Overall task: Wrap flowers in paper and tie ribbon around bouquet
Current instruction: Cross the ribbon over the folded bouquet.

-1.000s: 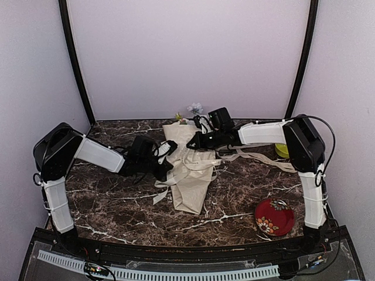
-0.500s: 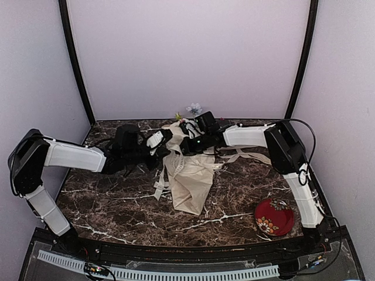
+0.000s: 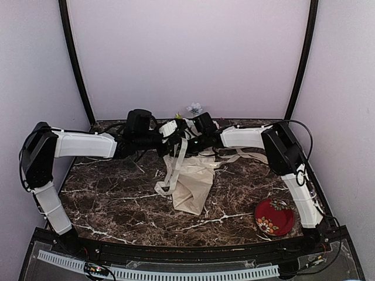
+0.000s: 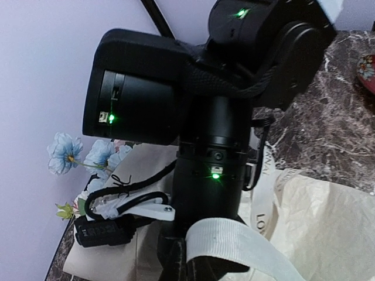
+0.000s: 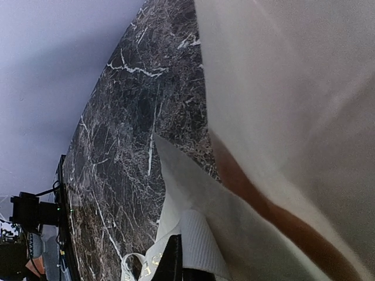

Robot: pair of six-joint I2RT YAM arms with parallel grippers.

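Crinkled cream bouquet [image 3: 191, 186] tapers across veined marble table [image 3: 111, 202], ribbon [image 3: 170, 174] seemingly looped.

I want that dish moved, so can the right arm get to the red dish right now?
Likely yes: the red dish lies uncovered near that arm's base, but the right gripper is busy, shut on the ribbon.

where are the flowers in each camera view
top external: flowers at the table's far edge, centre.
left wrist: flowers at the left edge, mid-height.
right wrist: not in it.
shared landmark: the cream paper.
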